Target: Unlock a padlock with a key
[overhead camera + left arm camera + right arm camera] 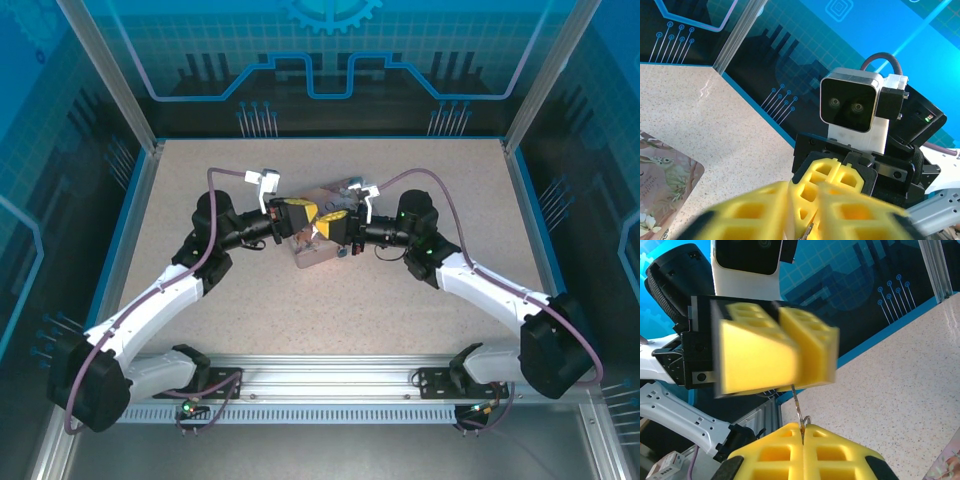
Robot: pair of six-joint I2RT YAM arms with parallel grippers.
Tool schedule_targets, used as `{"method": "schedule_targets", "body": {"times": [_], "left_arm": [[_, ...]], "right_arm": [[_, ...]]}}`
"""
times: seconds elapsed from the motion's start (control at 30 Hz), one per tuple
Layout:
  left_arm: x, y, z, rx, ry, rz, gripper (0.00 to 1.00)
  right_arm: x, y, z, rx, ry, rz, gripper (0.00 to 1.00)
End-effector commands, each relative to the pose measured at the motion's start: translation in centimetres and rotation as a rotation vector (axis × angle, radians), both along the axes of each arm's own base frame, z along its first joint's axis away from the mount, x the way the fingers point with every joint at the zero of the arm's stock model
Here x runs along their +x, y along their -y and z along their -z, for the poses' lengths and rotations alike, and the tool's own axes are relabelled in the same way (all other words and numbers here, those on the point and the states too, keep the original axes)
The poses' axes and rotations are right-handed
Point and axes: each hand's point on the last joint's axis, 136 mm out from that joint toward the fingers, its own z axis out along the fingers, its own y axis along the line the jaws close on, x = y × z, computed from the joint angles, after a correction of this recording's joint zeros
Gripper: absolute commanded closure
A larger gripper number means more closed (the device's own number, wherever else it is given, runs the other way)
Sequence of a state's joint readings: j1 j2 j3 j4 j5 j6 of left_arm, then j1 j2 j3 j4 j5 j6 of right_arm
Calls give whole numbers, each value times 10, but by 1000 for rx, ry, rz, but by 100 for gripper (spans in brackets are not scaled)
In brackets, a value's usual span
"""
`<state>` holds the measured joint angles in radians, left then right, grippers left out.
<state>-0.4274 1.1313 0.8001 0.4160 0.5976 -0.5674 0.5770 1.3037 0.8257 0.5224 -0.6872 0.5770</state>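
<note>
Two arms met above the pink tin (pixel 308 258), which lay on the speckled table (pixel 420 300). The task was judged to be at an early-to-middle stage: the key was in hand and held above the tin, while putting it into the padlock, turning it and freeing the shackle all appeared left to do. Nearest the right wrist camera, the right gripper (pixel 802 432) held its jaws pressed together on a thin grey metal piece with a small loop, taken to be the key (pixel 798 402). The loop sat just clear of the seam between the pads. Beyond it, the shaft ran up to the left gripper (pixel 795 375), directly opposite above the tin. Its jaws stood narrow, and whether they pinched the shaft's far end could not be told.
</note>
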Motion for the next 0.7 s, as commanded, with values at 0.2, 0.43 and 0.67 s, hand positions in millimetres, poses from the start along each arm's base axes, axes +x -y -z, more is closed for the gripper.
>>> {"method": "schedule_targets", "body": {"times": [0.2,0.43,0.67], "left_arm": [[-2,-15,-8,30,53,-96,32],[-4,-31,25,103,-34,-187,25],[-19,-18,101,133,-234,-200,27]], "right_arm": [[3,18,15,-82,-16,74,100],[13,68,58,-230,-136,234,100],[31,123,102,-307,-310,389,100]]}}
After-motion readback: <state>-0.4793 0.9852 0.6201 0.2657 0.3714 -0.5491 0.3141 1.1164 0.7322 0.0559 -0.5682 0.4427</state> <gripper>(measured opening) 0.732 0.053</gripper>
